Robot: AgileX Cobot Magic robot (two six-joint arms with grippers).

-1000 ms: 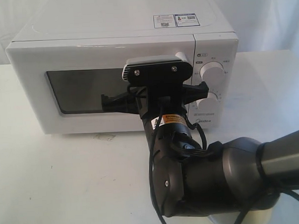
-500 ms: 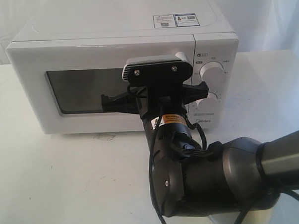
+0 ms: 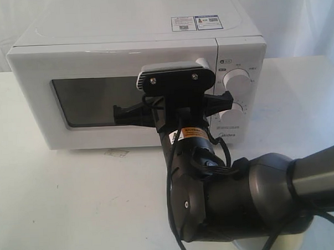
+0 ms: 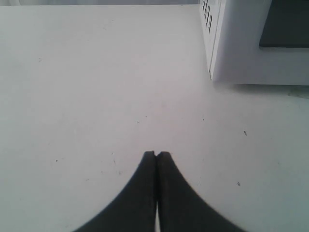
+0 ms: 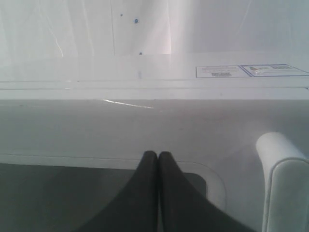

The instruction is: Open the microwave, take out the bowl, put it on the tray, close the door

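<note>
The white microwave [image 3: 97,56] stands on the table with its door [image 3: 37,70] closed. The bowl is hidden. My right arm reaches in front of the door, and its wrist camera housing [image 3: 176,80] covers most of the bar handle [image 3: 204,62]. In the right wrist view my right gripper [image 5: 158,153] is shut on nothing. Its tips are close to the door at the upper corner of the dark window [image 5: 58,193], beside the handle [image 5: 285,179]. My left gripper [image 4: 157,153] is shut and empty over bare table, apart from the microwave's corner [image 4: 241,53].
Two round knobs [image 3: 238,77] sit on the oven's right panel, partly behind my arm. A pale rounded object [image 3: 255,246] shows at the bottom edge under my right arm. White table [image 3: 59,207] stretches in front of the oven.
</note>
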